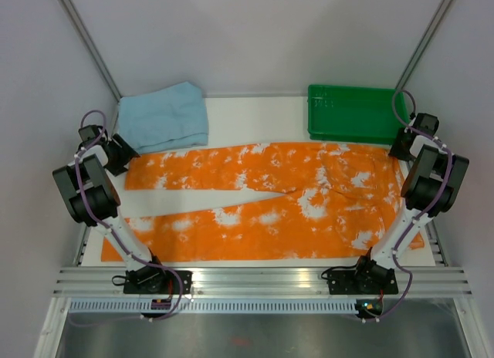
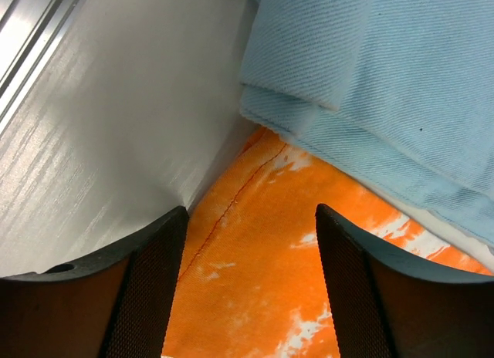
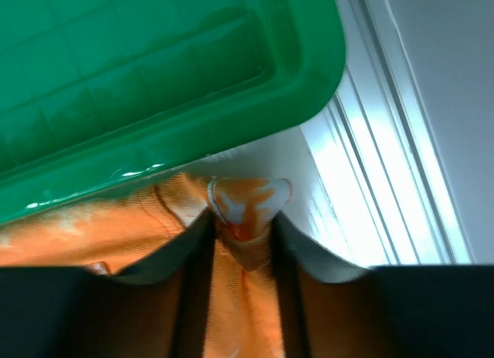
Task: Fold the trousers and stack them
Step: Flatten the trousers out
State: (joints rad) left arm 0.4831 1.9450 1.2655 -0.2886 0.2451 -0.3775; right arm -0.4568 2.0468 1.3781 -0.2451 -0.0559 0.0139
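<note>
Orange trousers (image 1: 262,200) lie flat — right gripper (image 3: 241,219) pinched on their far-right waist corner, left gripper (image 2: 251,211) spread wide over the far-left hem.

One orange trousers (image 1: 270,204), one blue trousers (image 1: 164,117), one green tray (image 1: 351,115).

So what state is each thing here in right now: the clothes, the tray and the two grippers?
Trousers: unfolded, spread flat on the table.
Blue garment: folded, lying at the far left beside a trouser hem.
Tray: upright, nothing visible in it.
Left gripper: open, over a trouser leg's hem.
Right gripper: shut, pinching a corner of the trousers next to the tray.
</note>
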